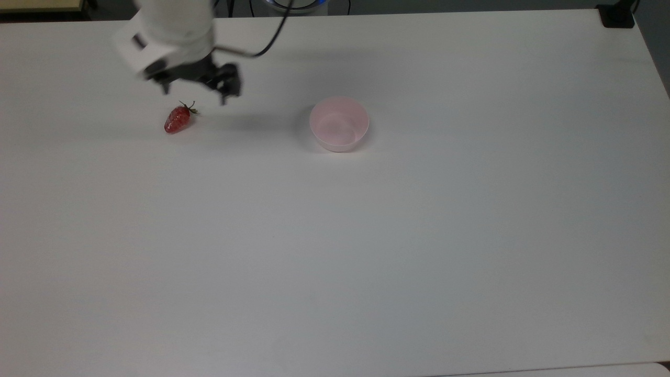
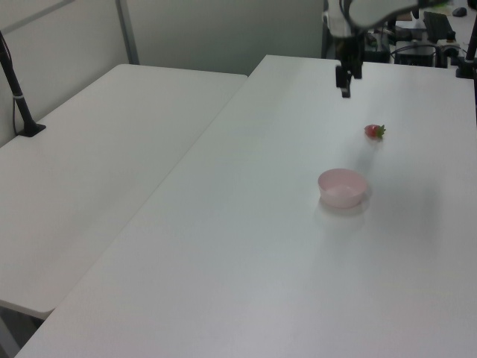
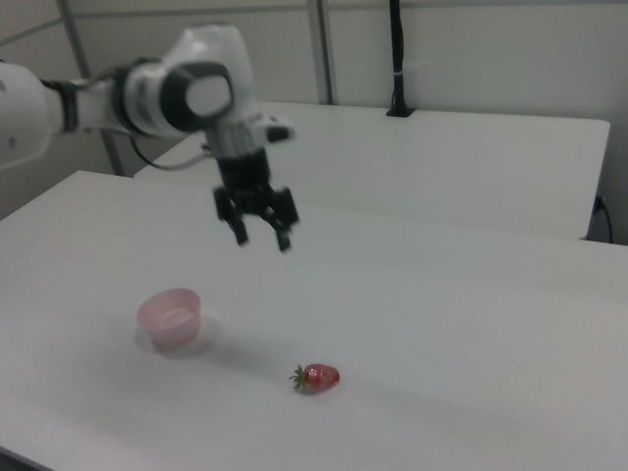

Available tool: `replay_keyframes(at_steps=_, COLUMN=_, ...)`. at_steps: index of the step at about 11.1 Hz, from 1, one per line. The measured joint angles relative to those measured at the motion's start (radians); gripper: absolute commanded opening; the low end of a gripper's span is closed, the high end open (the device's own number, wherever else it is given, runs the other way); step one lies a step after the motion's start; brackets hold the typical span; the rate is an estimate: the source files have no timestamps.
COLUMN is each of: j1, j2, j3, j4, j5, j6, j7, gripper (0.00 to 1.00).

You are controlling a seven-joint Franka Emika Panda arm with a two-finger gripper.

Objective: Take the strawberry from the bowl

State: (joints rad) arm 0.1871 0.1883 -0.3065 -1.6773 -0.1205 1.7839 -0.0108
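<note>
— So, how does the gripper [image 3: 262, 233] stand?

— Raised above the table [image 1: 366, 235], pointing straight down, its two dark fingers [image 3: 239, 226] spread apart with nothing between them. In the right view the white arm [image 3: 147, 98] reaches in from the right view's left, bends at a rounded joint, and drops the wrist vertically. In the top view the gripper [image 1: 196, 89] sits at the top view's upper left, hanging from the white wrist block; in the left view the gripper [image 2: 346, 80] hangs near the far end of the table.

— And the strawberry?

— The strawberry [image 1: 178, 119] lies on its side on the bare tabletop, below the spread fingers and apart from them, green cap toward the top view's upper right. In the right view the strawberry [image 3: 318, 376] rests nearer the camera than the gripper, cap to the right view's left.

— Where is the bowl?

— The bowl [image 1: 339, 124] stands upright, well to the top view's right of the berry, with nothing inside. In the left view the bowl [image 2: 342, 186] is nearer the camera than the strawberry [image 2: 374, 131].
</note>
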Motion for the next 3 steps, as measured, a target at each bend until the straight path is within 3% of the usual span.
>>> replay_keyframes(at_steps=2, j1=0.003, j2=-0.064, j3=0.090, j4=0.043, j5=0.034, j6=-0.048, j7=0.042, gripper=1.00)
replay_keyframes(at_steps=3, j1=0.003, j2=-0.089, j3=0.105, j4=0.044, j5=0.039, j6=-0.059, j7=0.043, gripper=1.00)
